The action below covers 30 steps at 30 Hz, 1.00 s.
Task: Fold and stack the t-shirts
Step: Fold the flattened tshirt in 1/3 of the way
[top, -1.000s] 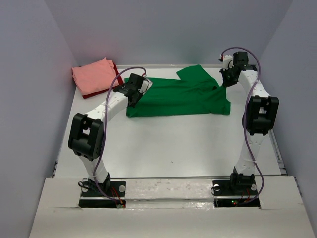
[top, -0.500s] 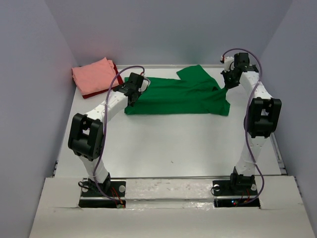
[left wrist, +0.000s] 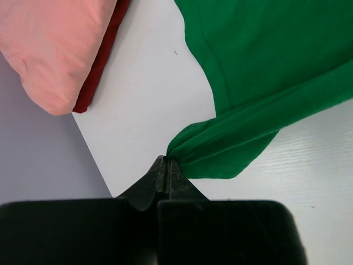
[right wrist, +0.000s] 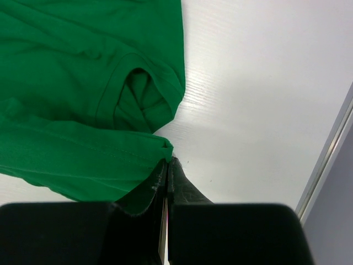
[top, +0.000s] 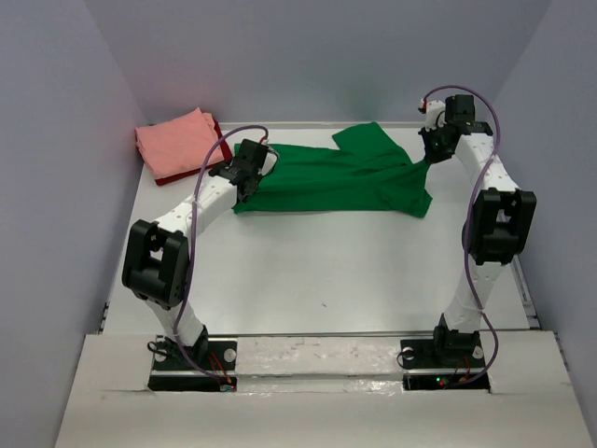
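Two arms hold the green t-shirt (top: 326,177) at opposite ends as it lies crosswise in the upper centre of the white table (top: 326,271), its long axis running left to right between them. The left gripper (left wrist: 167,163) is pinched tight on a gathered corner at the left end. The right gripper (right wrist: 167,165) is clamped on a hemmed edge beside a sleeve at the right end. With the salmon pink t-shirt (top: 177,142) folded atop the dark red t-shirt (left wrist: 103,52) in the upper left corner, nearest the left arm and apart from the green cloth, the coming fold looks set to carry both ends together across the shirt's short axis.
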Available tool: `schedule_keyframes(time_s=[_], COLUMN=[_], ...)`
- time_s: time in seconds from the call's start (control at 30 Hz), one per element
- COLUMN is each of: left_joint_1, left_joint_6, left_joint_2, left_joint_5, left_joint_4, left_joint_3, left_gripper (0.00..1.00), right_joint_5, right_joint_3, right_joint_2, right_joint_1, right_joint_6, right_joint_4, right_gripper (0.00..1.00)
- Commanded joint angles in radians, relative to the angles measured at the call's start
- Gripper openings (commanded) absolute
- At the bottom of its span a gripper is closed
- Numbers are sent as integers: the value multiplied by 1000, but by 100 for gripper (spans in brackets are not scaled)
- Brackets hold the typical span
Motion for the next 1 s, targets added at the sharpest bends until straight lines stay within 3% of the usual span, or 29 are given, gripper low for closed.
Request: schedule_keyframes(time_s=[0.0, 0.47, 0.97], left_joint_1=[6, 3, -14], left_joint_6=[9, 3, -8], left_joint_2=[-50, -44, -238], left_joint_5=[-54, -37, 202], left_joint_4=[-9, -30, -96], left_joint_3=[-20, -11, 29], left_gripper=[0, 0, 0], right_joint_5=[-20, -53, -161], right_joint_3=[-21, -82, -179], right_joint_2=[-56, -96, -335], right_joint_1=[-7, 3, 3], right_joint_6=[18, 8, 41], right_joint_4=[-12, -26, -105], right_gripper=[0, 0, 0])
